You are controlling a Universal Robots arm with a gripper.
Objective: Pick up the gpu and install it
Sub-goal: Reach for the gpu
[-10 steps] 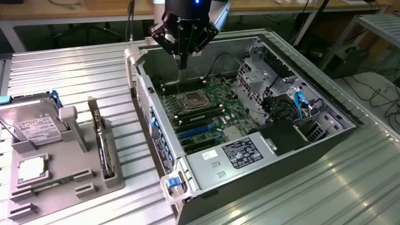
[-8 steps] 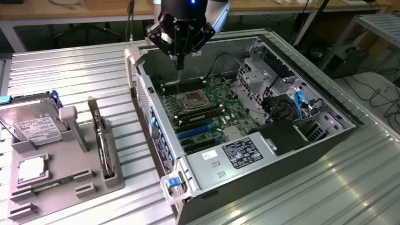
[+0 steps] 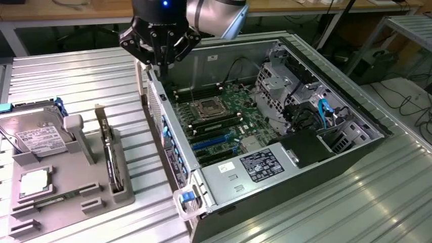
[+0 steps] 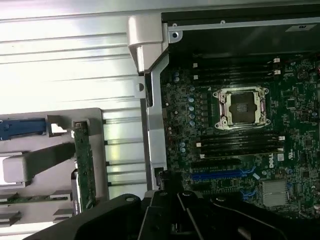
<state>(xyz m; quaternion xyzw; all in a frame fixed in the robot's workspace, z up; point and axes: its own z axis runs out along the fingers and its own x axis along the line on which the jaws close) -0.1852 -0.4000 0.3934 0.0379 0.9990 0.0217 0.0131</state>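
The gpu [image 3: 110, 152] stands on edge in a slot of the grey holder [image 3: 88, 195] at the exterior view's left, a thin dark card with a pale bracket at its far end. In the wrist view the gpu [image 4: 84, 167] shows edge-on as a narrow green strip. My gripper [image 3: 162, 70] hangs above the far left corner of the open computer case [image 3: 223, 185], well apart from the gpu. Its fingers are shut with nothing between them. The motherboard [image 3: 226, 114] lies bare inside the case, with blue slots [image 4: 220, 175] below the processor socket [image 4: 241, 106].
A silver hard drive [image 3: 39, 136] with a white label sits in the holder beside the gpu. A square chip [image 3: 32, 183] and a narrow memory stick [image 3: 50, 201] lie nearer the front. The case's power supply [image 3: 260, 164] and drive cage [image 3: 290, 81] fill its right side. The ribbed metal table [image 3: 81, 81] surrounds everything.
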